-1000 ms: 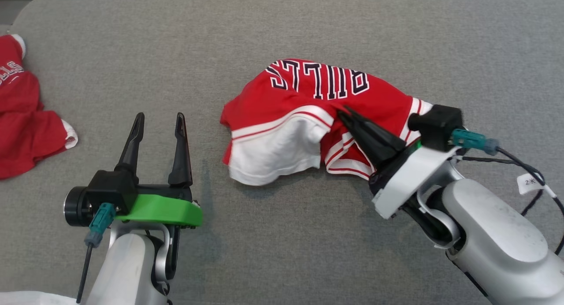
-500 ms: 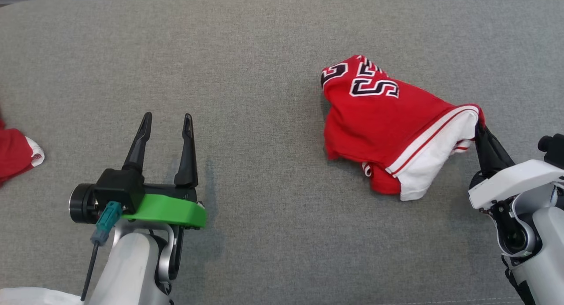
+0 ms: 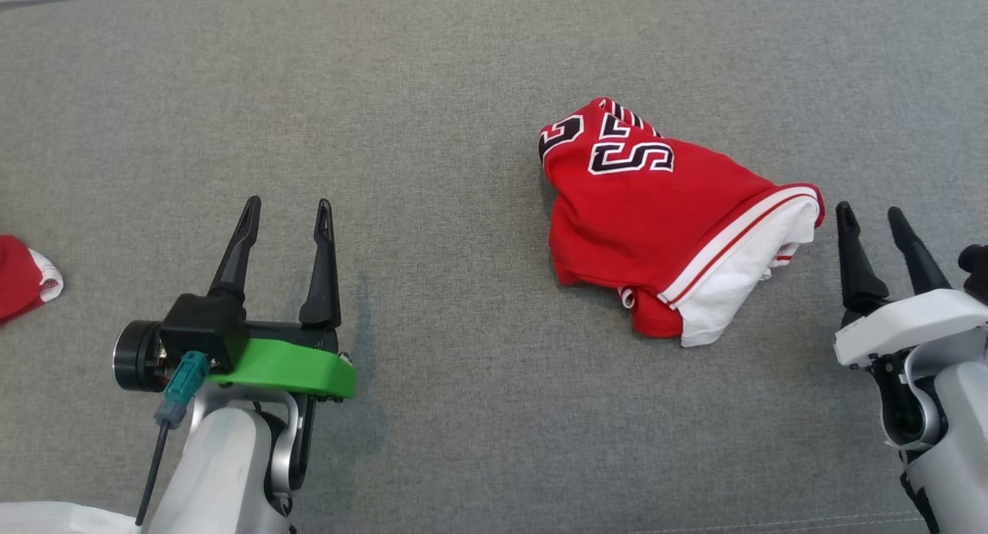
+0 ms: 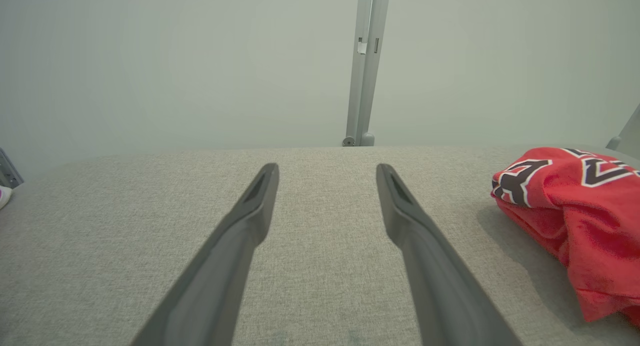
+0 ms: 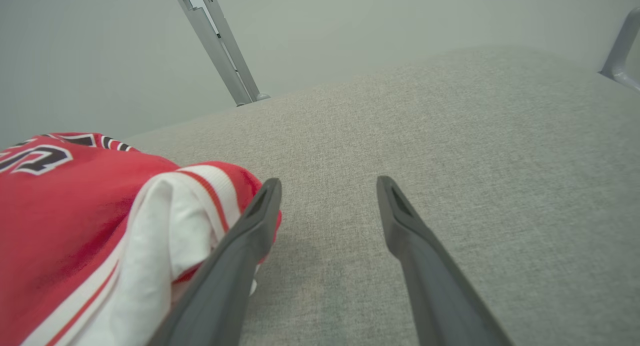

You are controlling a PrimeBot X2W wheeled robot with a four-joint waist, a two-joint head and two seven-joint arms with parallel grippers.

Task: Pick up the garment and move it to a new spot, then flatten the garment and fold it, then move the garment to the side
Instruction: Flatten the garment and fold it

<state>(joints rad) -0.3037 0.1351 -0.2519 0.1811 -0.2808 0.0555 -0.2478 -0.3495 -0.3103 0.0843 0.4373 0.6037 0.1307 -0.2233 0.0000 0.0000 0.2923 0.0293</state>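
Both grippers stand spread wide and hold nothing. My left gripper sits at the near left over the grey surface. My right gripper is just right of the red garment, which lies crumpled right of centre.

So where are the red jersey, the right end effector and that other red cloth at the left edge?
red jersey (image 3: 656, 210): head view, the red panel below the lettering.
right end effector (image 3: 870, 210): head view, midway between its open fingertips.
other red cloth (image 3: 15, 287): head view, its red part.
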